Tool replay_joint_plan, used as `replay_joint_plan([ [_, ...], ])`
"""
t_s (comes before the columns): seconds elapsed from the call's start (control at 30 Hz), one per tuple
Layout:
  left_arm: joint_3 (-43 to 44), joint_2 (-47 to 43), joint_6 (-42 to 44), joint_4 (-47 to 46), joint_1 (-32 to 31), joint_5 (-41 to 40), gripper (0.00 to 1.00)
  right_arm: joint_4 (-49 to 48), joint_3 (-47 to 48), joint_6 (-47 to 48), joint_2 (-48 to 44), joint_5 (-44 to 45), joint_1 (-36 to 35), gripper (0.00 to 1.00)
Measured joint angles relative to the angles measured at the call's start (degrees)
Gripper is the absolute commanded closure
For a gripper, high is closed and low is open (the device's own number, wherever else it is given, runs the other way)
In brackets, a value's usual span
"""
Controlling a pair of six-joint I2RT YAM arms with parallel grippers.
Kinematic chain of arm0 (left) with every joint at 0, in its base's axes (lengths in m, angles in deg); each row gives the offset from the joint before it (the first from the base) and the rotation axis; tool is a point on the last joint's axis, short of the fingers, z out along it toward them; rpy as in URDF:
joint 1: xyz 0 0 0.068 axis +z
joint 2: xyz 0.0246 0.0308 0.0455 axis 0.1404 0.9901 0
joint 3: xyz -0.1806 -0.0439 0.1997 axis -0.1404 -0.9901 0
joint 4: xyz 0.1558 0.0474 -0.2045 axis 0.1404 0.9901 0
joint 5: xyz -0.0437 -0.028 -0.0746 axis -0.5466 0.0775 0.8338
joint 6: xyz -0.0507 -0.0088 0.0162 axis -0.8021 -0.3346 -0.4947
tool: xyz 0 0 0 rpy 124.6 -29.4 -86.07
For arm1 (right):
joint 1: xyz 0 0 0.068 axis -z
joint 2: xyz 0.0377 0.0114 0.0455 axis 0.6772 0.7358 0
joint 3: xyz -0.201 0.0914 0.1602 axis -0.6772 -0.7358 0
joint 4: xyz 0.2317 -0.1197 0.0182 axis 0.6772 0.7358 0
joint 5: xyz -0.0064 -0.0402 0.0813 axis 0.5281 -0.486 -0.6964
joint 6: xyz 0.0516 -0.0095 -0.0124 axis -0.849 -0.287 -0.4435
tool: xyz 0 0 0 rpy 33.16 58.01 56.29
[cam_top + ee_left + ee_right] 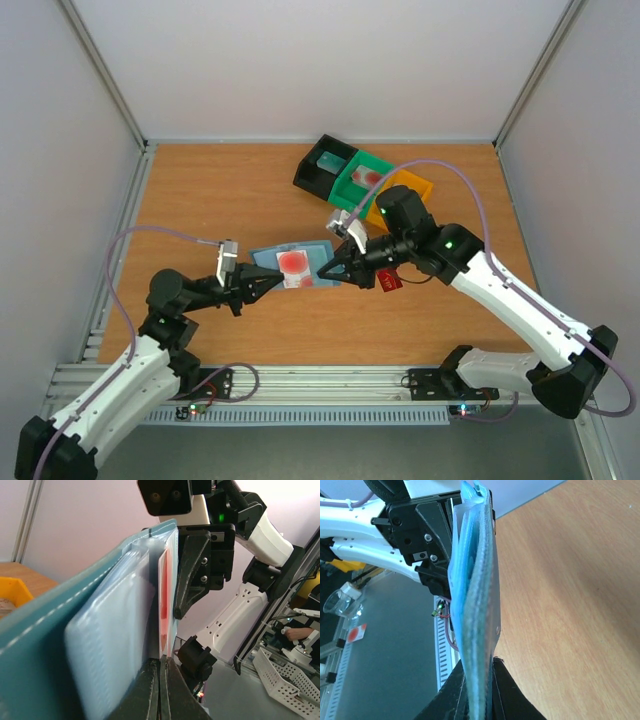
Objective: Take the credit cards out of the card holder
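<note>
We get bright, even light from overhead on the tabletop [230,190], with only soft, faint shadows beneath the arms and no glare. The frame rails lean outward toward the corners. From the left wrist, the card holder [60,645] sits too close and blurs, worst at 7 o'clock; the right arm [260,535] at 2 o'clock is sharper. From the right wrist, the holder's edge is soft and the wood at 3 o'clock is crisp.

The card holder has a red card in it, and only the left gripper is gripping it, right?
Not quite: only the right gripper grips it. The top view shows the left gripper shut on the edge of the red card and the right gripper shut on the edge of the holder; the right wrist view shows the same. The red card is in it.
</note>
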Motion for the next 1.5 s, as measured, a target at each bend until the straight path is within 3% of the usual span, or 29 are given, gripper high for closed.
replay_joint_plan([
  [0.37, 0.7, 0.9, 2.3, -0.1, -1.2, 2.1, 1.0, 1.0, 0.5, -0.6, 0.9, -3.3, 0.8, 0.99],
  [0.4, 0.9, 1.0, 2.4, -0.2, -1.5, 2.1, 0.98, 0.8, 0.5, -0.8, 1.1, -3.8, 0.8, 0.99],
  [0.5, 1.1, 1.2, 2.2, -0.2, -2.4, 1.4, 0.77, 0.1, 0.5, -1.5, 1.4, -5.2, 0.8, 0.99],
  [0.53, 1.1, 1.2, 2.1, -0.3, -2.5, 1.3, 0.73, -0.2, 0.5, -1.7, 1.4, -5.6, 0.8, 0.99],
  [0.73, 1.1, 1.2, 1.4, -0.1, -3.0, 0.3, 0.71, -1.2, 0.6, -2.2, 1.5, -6.9, 0.8, 0.99],
  [0.8, 1.1, 1.2, 1.2, -0.1, -3.1, 0.1, 0.72, -1.5, 0.6, -2.4, 1.5, -7.3, 0.8, 0.99],
  [1.0, 1.2, 1.2, 1.4, -0.1, -3.8, -0.7, 1.0, -2.0, 0.6, -2.7, 1.6, -7.8, 0.8, 0.99],
  [1.27, 1.3, 0.0, 1.0, 1.7, -3.6, -2.4, 1.0, -3.3, -1.0, -3.4, 0.9, -5.9, 2.1, 0.99],
  [1.5, 2.1, -0.8, 0.9, 16.8, 2.9, -14.6, 1.0, -4.1, -10.4, -10.1, -1.0, -2.7, 14.1, 0.99],
])
